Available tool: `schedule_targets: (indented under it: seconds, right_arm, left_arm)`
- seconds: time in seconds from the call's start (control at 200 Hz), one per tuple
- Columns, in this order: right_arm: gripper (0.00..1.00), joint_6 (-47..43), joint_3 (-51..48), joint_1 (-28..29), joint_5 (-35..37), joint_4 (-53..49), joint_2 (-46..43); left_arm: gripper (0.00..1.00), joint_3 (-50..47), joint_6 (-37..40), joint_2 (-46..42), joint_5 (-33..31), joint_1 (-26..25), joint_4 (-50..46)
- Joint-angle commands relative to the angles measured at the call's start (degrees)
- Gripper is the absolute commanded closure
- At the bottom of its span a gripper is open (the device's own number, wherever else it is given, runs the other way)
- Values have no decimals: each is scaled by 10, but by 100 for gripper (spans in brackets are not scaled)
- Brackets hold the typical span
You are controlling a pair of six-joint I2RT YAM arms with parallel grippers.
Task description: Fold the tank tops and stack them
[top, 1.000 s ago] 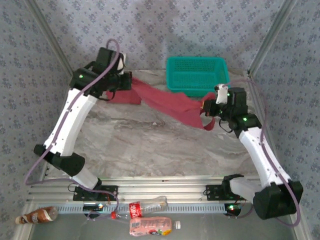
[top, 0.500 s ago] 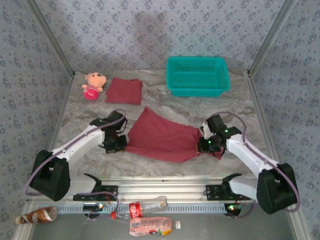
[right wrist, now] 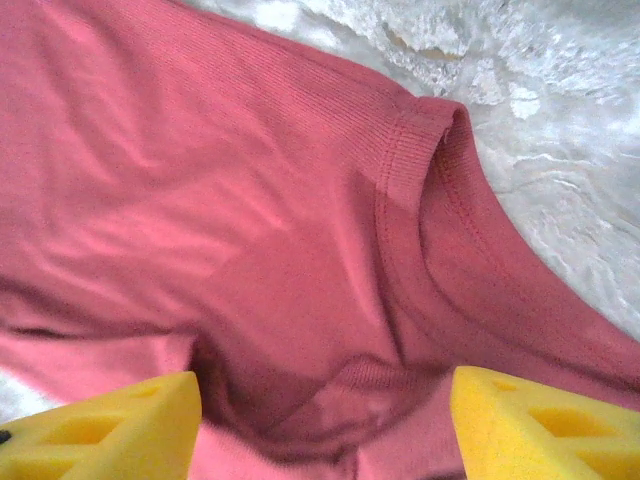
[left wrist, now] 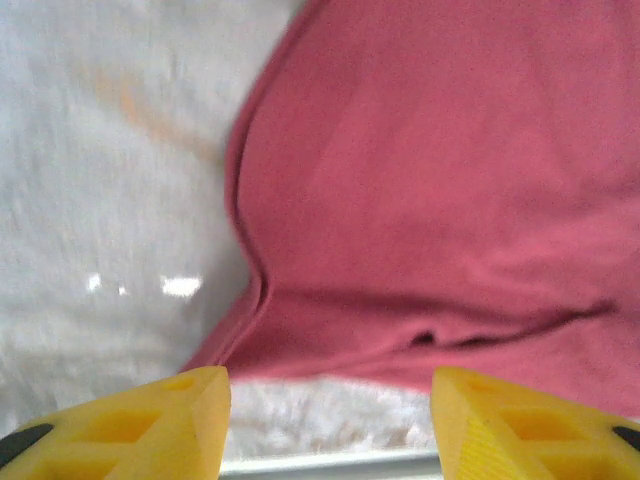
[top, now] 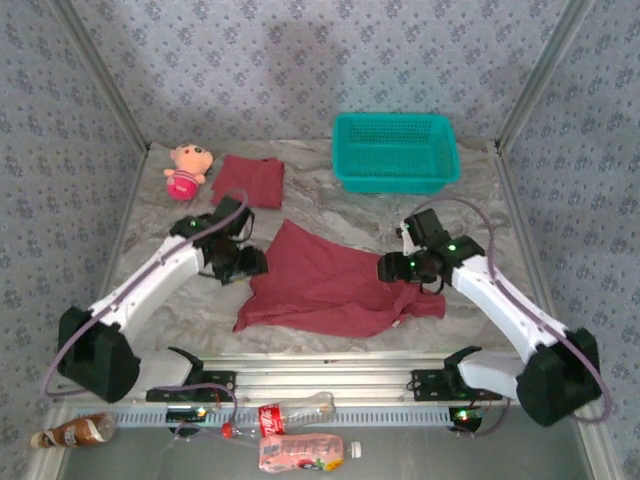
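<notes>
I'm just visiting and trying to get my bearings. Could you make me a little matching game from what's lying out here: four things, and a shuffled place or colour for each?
Things:
1. basket
2. plush doll
3. folded tank top
4. unfolded tank top

Descriptions:
A. pink, far left corner
B. dark red, spread open in the middle
C. teal, far right
D. small dark red rectangle near the far edge

Pairs: 1-C, 2-A, 3-D, 4-B
</notes>
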Motion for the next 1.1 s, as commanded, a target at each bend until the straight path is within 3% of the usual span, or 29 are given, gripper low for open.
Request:
schedule_targets:
  seconds: [0.0,0.17,0.32,0.46,0.605,0.7,0.819,0.949,1.094]
  right_arm:
    - [30,33,-32,21,69,74,78]
    - [33,42,-26,34,102,98,163]
    - [52,9,-3,22,109,117,219]
    - [70,-42,68,13,124,127,279]
    - [79,-85,161,21,100,159,350]
    - [80,-111,251,40,73,167,409]
    - [80,-146,339,66,37,200,476]
    - [80,-168,421,80,-66,253,533]
    - [75,-216,485,101,-118,273,565]
  left_arm:
    - [45,56,117,108,-14,10,34]
    - [46,88,155,233,28,6,112]
    - [51,44,148,274,42,-21,145]
    - [57,-32,97,250,55,-64,160]
    - [59,-144,-39,169,76,-150,204]
    - [58,-178,-129,126,81,-210,229]
    - [56,-176,-200,108,109,-247,289]
    - [52,-154,-220,106,156,-240,344]
    - [48,-136,-184,56,176,-182,300]
